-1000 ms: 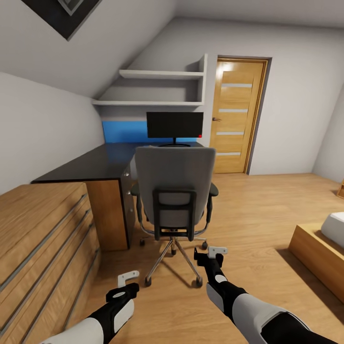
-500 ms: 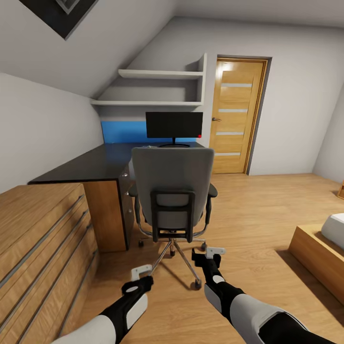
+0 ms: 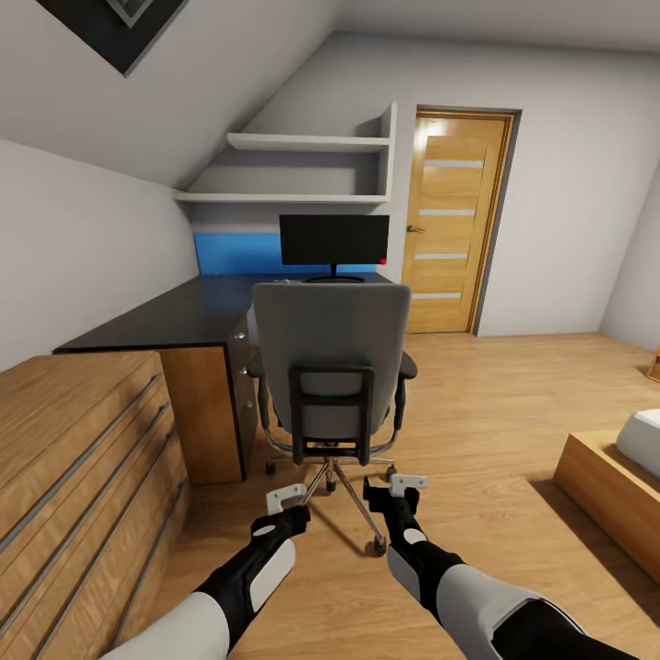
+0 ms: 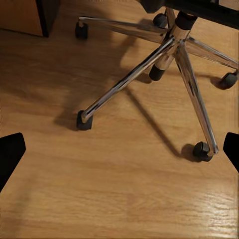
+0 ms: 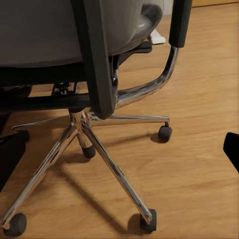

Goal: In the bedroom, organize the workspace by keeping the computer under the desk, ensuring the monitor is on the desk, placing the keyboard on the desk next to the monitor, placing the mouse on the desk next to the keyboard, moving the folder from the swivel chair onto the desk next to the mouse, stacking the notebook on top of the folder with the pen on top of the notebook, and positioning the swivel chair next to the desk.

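Two black-and-white arms reaching forward and low over a light wood floor (image 3: 477, 403), forearms angled toward each other. Left gripper (image 3: 286, 500) held just short of the chrome base, jaws spread apart and holding nothing, dark fingertips (image 4: 10, 154) at the far edges of the left wrist view with bare floor between them. Right gripper (image 3: 396, 484) raised slightly higher, close to the base's nearest caster, jaws likewise apart and empty. Straight ahead, the swivel chair (image 3: 332, 367), grey back turned to the robot, black armrests at both sides, five chrome legs on casters (image 4: 199, 150) fanned over the floor. Chair tucked close to the desk (image 3: 165, 321), glossy black top running back along the left wall to a blue panel. Monitor (image 3: 335, 240) upright on the far end of the desk, dark screen facing the room, behind the chair back. Light wooden dresser (image 3: 82, 458) touching the desk's near end, filling the left side. Open floor right of the chair, stretching to a wooden door (image 3: 454, 220); low wooden bed frame (image 3: 610, 495) at the right edge. White shelves (image 3: 302, 170) under the sloped ceiling above the desk.
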{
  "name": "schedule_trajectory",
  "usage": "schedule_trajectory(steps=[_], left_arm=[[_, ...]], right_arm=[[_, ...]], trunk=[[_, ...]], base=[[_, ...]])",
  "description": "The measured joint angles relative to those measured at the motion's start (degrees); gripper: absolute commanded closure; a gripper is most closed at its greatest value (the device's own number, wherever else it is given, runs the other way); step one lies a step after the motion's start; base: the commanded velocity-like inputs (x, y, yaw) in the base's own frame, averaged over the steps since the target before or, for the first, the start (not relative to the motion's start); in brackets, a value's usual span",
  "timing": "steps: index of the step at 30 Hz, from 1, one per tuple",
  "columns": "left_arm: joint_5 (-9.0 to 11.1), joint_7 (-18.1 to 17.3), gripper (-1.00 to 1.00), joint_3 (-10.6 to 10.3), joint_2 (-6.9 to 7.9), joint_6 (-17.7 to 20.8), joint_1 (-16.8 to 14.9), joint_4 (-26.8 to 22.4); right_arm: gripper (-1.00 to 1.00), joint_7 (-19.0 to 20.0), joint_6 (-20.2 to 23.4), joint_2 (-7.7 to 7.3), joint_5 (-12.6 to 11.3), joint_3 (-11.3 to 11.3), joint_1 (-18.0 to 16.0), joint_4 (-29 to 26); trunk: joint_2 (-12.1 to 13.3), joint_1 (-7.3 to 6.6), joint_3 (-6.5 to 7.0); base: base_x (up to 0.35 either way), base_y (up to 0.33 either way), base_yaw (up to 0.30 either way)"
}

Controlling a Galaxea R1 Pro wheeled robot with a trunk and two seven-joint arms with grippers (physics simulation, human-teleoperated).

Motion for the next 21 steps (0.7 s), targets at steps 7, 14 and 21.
schedule_trajectory(steps=[7, 14, 21], left_arm=[[0.06, 0.08, -1.0, 0.08, 0.85, 0.09, 0.0, -0.27], [0.13, 0.05, -1.0, 0.1, 2.23, 0.1, 0.0, -0.28], [0.24, -0.05, -1.0, 0.1, 2.42, 0.11, 0.0, -0.22]], right_arm=[[-1.0, 0.0, 0.02, 0.11, -0.01, 0.0, 0.0, 0.1], [-1.0, 0.0, 0.02, 0.21, -0.06, 0.0, 0.0, 0.33], [-1.0, -0.18, 0.03, 0.23, -0.06, -0.01, 0.0, 0.36]], trunk=[[0.0, 0.0, 0.0], [0.0, 0.0, 0.0], [0.0, 0.0, -0.09]], base=[[0.0, 0.0, 0.0], [0.0, 0.0, 0.0], [0.0, 0.0, 0.02]])
